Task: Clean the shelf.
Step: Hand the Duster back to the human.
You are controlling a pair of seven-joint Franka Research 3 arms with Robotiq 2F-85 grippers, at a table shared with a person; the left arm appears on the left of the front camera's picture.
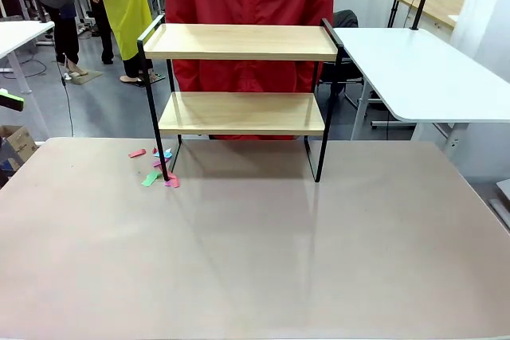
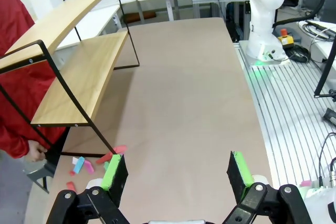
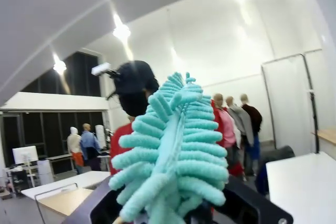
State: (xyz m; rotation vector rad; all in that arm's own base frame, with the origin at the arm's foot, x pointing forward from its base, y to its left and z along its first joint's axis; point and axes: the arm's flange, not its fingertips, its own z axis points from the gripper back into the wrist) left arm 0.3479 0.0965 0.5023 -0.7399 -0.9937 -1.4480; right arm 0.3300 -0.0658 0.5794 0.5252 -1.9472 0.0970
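Two-tier light wooden shelf in thin black frame (image 1: 239, 101) standing at table's far edge, long axis crosswise. Right gripper (image 3: 173, 211) clenching turquoise fluffy duster (image 3: 173, 156), pointing upward, away from boards. Left gripper (image 2: 176, 174) gaping empty, shelf lying ahead-left of it.

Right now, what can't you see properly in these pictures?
- Right tool: in the right wrist view the fluffy teal duster covers its fingers, so the grip itself is hidden.
- Duster handle: cut off by the bottom edge of that view.
- Coloured scraps by the shelf leg: too small in the front view to tell what they are.
- Person in red: hands hidden behind the shelf boards in the front view.
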